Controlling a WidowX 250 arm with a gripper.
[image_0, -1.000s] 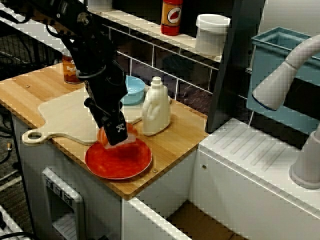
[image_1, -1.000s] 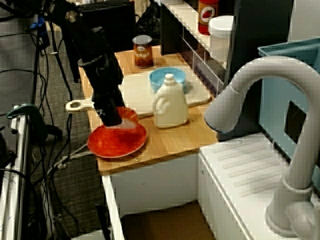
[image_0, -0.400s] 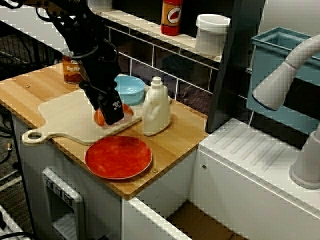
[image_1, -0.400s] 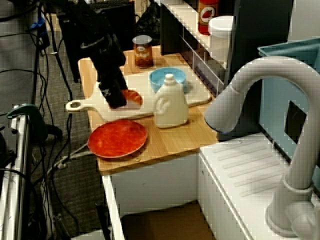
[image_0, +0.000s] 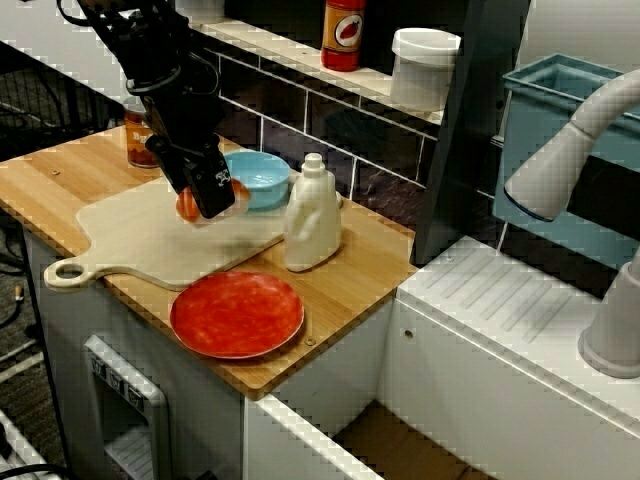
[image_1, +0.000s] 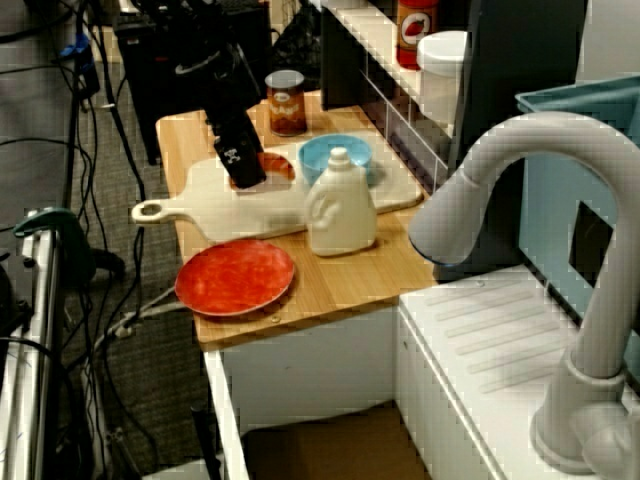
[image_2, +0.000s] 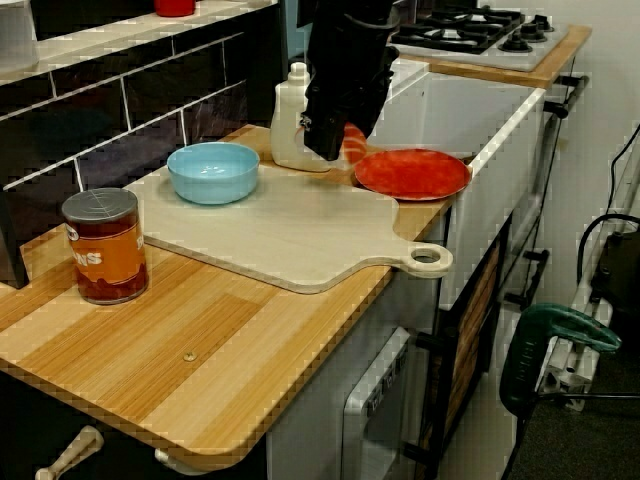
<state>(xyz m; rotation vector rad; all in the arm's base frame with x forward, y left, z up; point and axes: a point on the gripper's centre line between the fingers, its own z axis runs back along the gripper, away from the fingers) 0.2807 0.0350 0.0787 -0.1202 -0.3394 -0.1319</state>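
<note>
Here, nearest the counter's front edge, lies the red plate (image_0: 237, 315), with the cutting board (image_0: 130, 240) just behind it. Above the board's far part hangs the gripper (image_0: 210, 198), its fingers clamped on an orange object (image_0: 187, 205) held clear of the wood, just beside the blue bowl (image_0: 262, 178). The white bottle (image_0: 312, 215) stands at the board's right edge. Farther back, the can (image_0: 140, 148) shows behind the arm.
</note>
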